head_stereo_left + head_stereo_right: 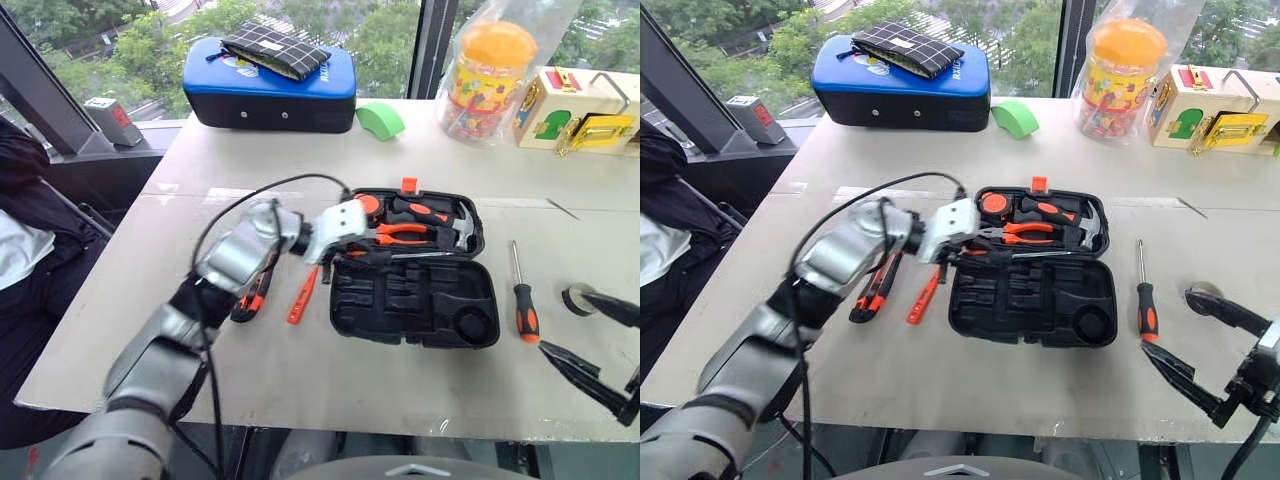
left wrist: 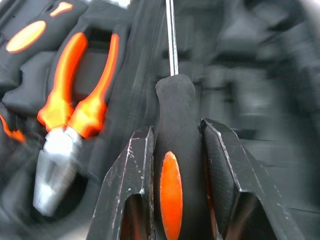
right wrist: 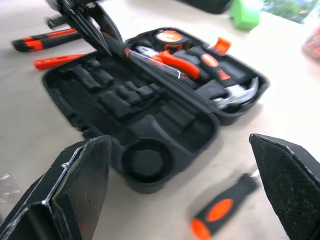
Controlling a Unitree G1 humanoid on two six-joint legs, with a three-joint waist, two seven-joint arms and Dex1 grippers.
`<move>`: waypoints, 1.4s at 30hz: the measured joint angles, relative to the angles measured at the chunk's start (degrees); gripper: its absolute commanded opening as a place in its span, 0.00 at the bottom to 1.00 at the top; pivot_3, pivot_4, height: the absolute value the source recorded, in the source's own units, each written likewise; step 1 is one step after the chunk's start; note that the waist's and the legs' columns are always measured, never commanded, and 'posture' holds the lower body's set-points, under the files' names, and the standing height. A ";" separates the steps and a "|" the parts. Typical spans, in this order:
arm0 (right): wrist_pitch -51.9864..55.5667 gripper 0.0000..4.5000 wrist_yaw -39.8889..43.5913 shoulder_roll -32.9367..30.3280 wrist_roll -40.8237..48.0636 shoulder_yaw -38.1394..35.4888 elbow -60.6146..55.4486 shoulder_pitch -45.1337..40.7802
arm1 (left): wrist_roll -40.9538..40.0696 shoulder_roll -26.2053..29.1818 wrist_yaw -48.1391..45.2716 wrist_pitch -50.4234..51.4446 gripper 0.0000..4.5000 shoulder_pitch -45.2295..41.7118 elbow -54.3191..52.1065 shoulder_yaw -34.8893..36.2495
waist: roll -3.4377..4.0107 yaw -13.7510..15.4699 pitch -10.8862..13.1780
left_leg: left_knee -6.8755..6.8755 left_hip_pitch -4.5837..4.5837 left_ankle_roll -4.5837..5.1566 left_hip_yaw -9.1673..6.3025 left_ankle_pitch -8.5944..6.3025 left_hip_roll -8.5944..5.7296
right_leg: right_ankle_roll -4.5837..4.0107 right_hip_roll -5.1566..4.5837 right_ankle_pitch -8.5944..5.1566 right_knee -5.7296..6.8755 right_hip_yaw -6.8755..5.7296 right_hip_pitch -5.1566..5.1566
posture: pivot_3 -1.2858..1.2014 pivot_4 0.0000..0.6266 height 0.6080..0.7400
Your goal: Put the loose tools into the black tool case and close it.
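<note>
The black tool case [image 1: 415, 280] lay open near the middle of the table [image 1: 300, 380], its orange latch [image 1: 408, 185] on the far edge. The far half held pliers [image 1: 400, 233], a hammer [image 1: 462, 232] and a tape measure [image 1: 368, 205]; the near half showed bare recesses. The left gripper [image 2: 175, 150] was clamped on the black-and-orange handle of a screwdriver [image 2: 172, 165], holding it over the case with the shaft pointing along the hinge line. A second screwdriver [image 1: 522, 300] lay on the table just right of the case. The small orange tester screwdriver [image 1: 301, 295] lay left of the case, and the utility knife [image 1: 872, 285] lay beside it, partly hidden by the left arm. The right gripper [image 3: 180, 190] hung at the table's right edge with its fingers [image 3: 82, 180] spread wide, holding nothing. A grey tape roll [image 1: 578, 297] sat near it.
</note>
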 measured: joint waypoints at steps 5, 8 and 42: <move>-0.12 1.00 -0.13 1.20 0.65 -0.69 -1.39 2.13 | 3.70 -1.14 -2.51 -7.13 0.18 -1.99 6.20 -0.72 | -0.01 -0.24 0.01 | -0.02 0.01 0.02 0.00 -0.02 0.03 | 0.04 -0.01 -0.02 0.00 0.04 -0.04 | 0.52 0.24 1.00; -0.26 1.00 -0.30 1.58 0.88 -0.69 -2.26 2.37 | 4.42 -1.70 -3.45 -8.99 0.18 -1.87 7.28 -0.55 | -0.02 -0.04 0.01 | 0.01 0.01 0.03 -0.01 -0.02 0.03 | 0.04 -0.01 -0.02 0.02 0.03 -0.02 | 0.52 0.24 1.00; -3.19 1.00 1.95 2.91 -0.82 -1.25 -0.63 3.84 | 3.55 -0.83 -6.56 13.07 0.18 5.66 -13.27 3.12 | 0.00 -0.02 0.00 | 0.11 0.01 0.03 -0.03 -0.03 0.02 | 0.06 -0.01 -0.04 0.19 0.01 -0.02 | 0.52 0.24 1.00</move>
